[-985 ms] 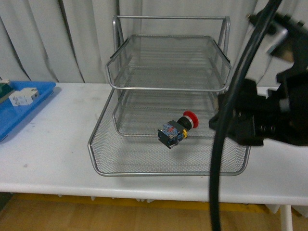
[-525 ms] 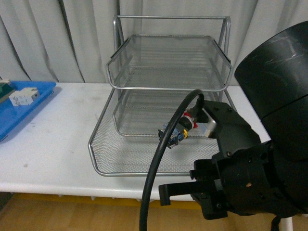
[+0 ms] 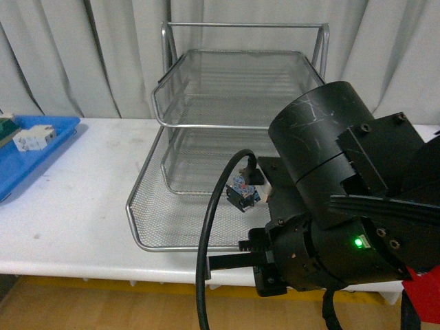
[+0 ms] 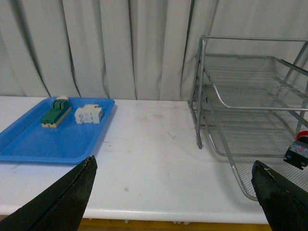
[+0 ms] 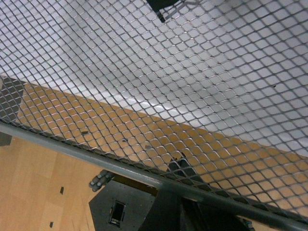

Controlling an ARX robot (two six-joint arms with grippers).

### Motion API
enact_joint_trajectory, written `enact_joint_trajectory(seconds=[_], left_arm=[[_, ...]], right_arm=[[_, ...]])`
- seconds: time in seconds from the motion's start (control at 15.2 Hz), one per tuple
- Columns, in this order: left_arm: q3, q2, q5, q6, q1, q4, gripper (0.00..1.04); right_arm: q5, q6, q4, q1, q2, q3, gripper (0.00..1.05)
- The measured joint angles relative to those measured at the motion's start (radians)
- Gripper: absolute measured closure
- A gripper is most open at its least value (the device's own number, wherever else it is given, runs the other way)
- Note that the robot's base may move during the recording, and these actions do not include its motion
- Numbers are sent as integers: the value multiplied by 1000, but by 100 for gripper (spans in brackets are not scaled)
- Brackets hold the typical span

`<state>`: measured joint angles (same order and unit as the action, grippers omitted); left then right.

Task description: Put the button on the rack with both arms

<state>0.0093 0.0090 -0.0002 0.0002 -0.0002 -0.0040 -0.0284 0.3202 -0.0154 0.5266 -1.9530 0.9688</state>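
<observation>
The silver wire-mesh rack [image 3: 240, 89] stands on the white table [image 3: 75, 206], its bottom tier pulled out toward me. The button [image 3: 243, 193] lies on that bottom tier, mostly hidden by my bulky black right arm [image 3: 337, 227]. In the left wrist view the button [image 4: 298, 153] shows at the edge, inside the rack [image 4: 240, 108]. My right gripper [image 5: 168, 186] is shut at the rack's front rim tube [image 5: 86, 151], with the floor seen below through the mesh. Left of the rack, my left gripper [image 4: 172, 164] hangs open over bare table, holding nothing.
A blue tray [image 4: 29, 144] lies at the table's left end with a green-and-cream block [image 4: 55, 111] and a white block [image 4: 89, 114] on it. Grey curtains hang close behind. The table's front edge runs just under the rack's pulled-out tier.
My right arm has swung down from the right side to the front of the rack and now covers the bottom tier's front right part. Rack and button stay where they were.
</observation>
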Motion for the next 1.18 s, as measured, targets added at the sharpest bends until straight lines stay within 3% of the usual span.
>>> enact_joint_trajectory(seconds=[0.33,0.53,1.18], left_arm=[[0,0,0,0,0,0,7],[0,0,0,0,0,0,7],[0,0,0,0,0,0,7]], right_arm=[[3,-23,40,-6,-44,69,103],[40,-67,-3,-65,-42,160,103],[2,-180,11,-180,-179,353,103]])
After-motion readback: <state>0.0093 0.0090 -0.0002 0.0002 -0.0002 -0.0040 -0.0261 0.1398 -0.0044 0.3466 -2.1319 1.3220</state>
